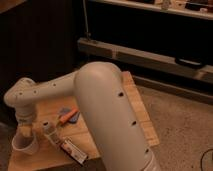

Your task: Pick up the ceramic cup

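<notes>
The ceramic cup (pixel 25 145) is a small pale round cup standing near the front left corner of the wooden table (pixel 136 107). My gripper (pixel 25 131) hangs straight down from the white arm's wrist (pixel 23 102), right over the cup's rim and reaching into or touching its top. The arm's thick white forearm (pixel 107 110) fills the middle of the view and hides much of the table.
A small clear bottle with a pale cap (pixel 48 129) stands just right of the cup. An orange and blue object (pixel 68 116) lies behind it. A flat printed packet (pixel 75 150) lies at the front edge. Dark shelving (pixel 150 50) stands behind the table.
</notes>
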Motion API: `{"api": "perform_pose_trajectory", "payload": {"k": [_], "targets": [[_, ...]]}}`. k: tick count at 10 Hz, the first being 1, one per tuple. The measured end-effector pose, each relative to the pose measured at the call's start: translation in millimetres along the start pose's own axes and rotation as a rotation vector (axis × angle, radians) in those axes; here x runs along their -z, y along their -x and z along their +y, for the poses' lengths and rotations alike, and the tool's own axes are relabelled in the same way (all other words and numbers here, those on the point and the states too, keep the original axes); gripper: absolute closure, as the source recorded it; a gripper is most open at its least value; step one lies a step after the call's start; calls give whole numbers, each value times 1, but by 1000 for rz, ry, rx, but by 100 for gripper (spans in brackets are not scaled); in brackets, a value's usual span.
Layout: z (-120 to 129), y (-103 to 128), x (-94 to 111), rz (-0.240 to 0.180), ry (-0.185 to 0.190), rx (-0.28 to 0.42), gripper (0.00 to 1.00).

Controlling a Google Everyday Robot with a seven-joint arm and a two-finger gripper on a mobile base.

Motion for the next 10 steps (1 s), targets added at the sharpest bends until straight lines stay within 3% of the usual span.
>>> {"api": "perform_pose_trajectory", "payload": {"k": [3, 4, 8, 10], "targets": [[0, -2, 2, -51, 58, 52, 89], [1, -4, 6, -87, 72, 82, 98], [6, -8, 60, -224, 27, 137, 100], [11, -5, 91, -265, -12, 159, 100]]}}
